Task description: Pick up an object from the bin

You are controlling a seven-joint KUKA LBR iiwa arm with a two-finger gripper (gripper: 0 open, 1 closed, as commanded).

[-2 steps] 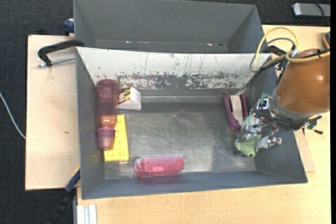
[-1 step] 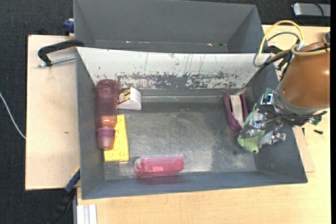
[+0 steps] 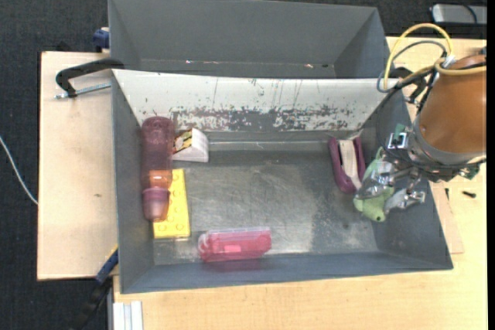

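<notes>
Pale green lump [image 3: 372,209]: you see it on the floor at the bin's right end, close to the right wall and right at the lower tip of the gripper.
Gripper [image 3: 387,193]: it hangs low inside the grey bin [image 3: 255,35] on the right side, under the arm's orange cover [image 3: 456,116]. From this angle you cannot tell whether it is open or closed, or whether it grips the lump.
Nearest neighbour: a purple-and-white tool [image 3: 345,163] lies just left of the gripper, near the foot of the back wall, close to the lump.
In the way: the right wall crowds the gripper on one side and the purple-and-white tool on the other.
Left wall: well away from the gripper, you see a pink translucent cup [image 3: 157,137], an orange piece [image 3: 158,178] and a small purple cup [image 3: 155,204] in a row beside a yellow studded block [image 3: 175,214].
Back left: a small white-and-yellow item [image 3: 192,145] sits just beside the pink translucent cup.
Front: a pink translucent case [image 3: 235,243] lies along the front wall, left of middle.
</notes>
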